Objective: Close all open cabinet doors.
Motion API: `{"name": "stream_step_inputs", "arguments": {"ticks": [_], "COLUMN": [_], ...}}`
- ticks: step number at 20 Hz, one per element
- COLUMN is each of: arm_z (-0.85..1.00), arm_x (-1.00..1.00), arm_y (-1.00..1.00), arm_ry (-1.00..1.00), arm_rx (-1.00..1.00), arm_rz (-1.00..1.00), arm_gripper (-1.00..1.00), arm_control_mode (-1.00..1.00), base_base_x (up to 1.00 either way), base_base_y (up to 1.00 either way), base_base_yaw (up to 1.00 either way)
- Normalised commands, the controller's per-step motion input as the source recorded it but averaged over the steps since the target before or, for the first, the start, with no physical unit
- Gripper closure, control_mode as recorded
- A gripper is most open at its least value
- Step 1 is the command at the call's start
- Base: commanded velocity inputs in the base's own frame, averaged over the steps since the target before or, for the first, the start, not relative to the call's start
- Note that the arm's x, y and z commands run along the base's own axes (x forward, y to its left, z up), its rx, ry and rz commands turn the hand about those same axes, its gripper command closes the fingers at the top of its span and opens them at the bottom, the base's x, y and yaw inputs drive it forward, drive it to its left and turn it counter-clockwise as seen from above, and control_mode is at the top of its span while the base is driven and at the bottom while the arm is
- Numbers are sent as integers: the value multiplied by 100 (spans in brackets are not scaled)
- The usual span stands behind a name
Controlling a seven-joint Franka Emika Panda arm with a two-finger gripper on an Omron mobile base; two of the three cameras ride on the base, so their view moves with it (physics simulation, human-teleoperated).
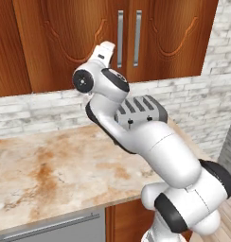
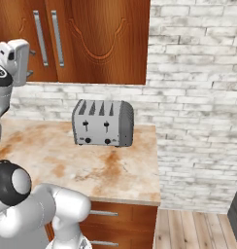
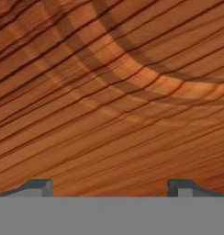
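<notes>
Pincer (image 3: 109, 188) is spread wide, nothing between the tips, pointed straight at wood. Hand view: the two dark fingertips (image 3: 38, 186) sit far apart at the bottom, and the surface ahead is glossy reddish-brown grain with a carved curved groove sweeping across it, very close up.

Left base view: arm reaches up over the tabletop (image 1: 46, 175), hand raised in front of the cabinet doors (image 1: 79, 38). It sits near the lower part of the left door, just left of the pair of vertical silver handles (image 1: 120, 38). Cannot tell from this angle whether the hand touches the panel.

Those doors hang on the wall above the tabletop, over the white brick backsplash (image 2: 198, 97). The two panels meeting at the handles look flush with each other in both base views. A further wood panel (image 1: 11, 47) stands at the far left of the left base view; cannot tell if it is a door or whether it is ajar.

Toaster (image 2: 103, 123), grey four-slot, stands on the tabletop against the backsplash, below the right-hand door, partly hidden behind the arm in the left base view.
</notes>
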Motion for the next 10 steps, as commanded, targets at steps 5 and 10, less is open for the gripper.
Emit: {"name": "stream_step_inputs", "arguments": {"ticks": [5, 10], "arm_z": [-26, -39], "arm_x": [54, 24], "arm_y": [0, 0], "arm_ry": [4, 6], "arm_rx": [4, 1], "arm_rz": [4, 3], "arm_gripper": [-100, -100], "arm_control_mode": [-100, -100], "base_base_x": [0, 0], "base_base_y": [0, 0], "base_base_yaw": [0, 0]}}
